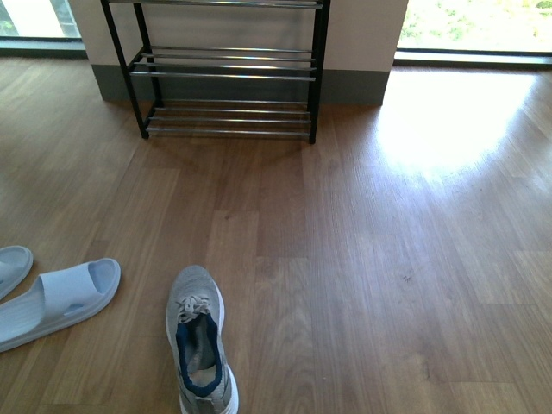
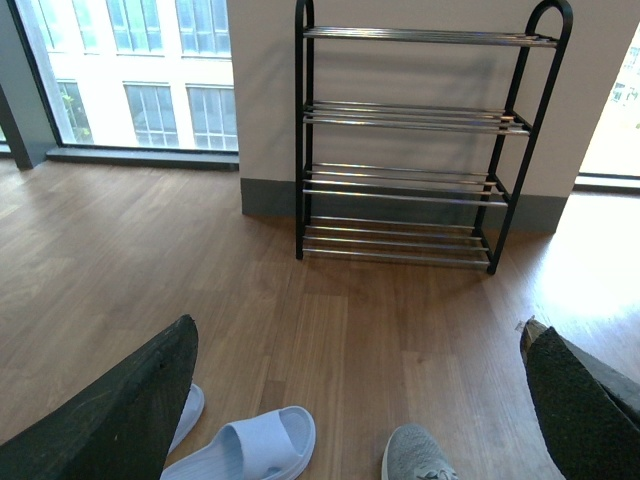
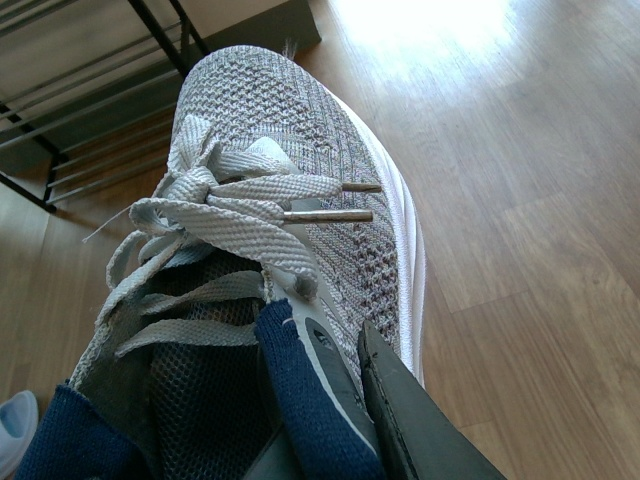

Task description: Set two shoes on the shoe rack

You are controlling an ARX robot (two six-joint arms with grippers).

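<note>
A grey knit sneaker (image 1: 200, 341) with navy lining lies on the wooden floor near the bottom of the front view, toe toward the shoe rack (image 1: 228, 73) against the far wall. Neither arm shows in that view. My right gripper (image 3: 335, 330) is shut on the collar side of a grey sneaker (image 3: 290, 130), whose toe points at the shoe rack (image 3: 90, 90); I cannot tell if it is the same shoe. High above the floor, my left gripper (image 2: 350, 400) is open with nothing in it, above a sneaker toe (image 2: 420, 455) and facing the shoe rack (image 2: 420, 140).
Two light blue slippers (image 1: 56, 297) (image 1: 10, 267) lie left of the sneaker; one slipper (image 2: 250, 450) also shows in the left wrist view. Behind the rack are a white wall with a grey skirting board (image 1: 354, 86) and windows. Sunlight glares on the floor at right.
</note>
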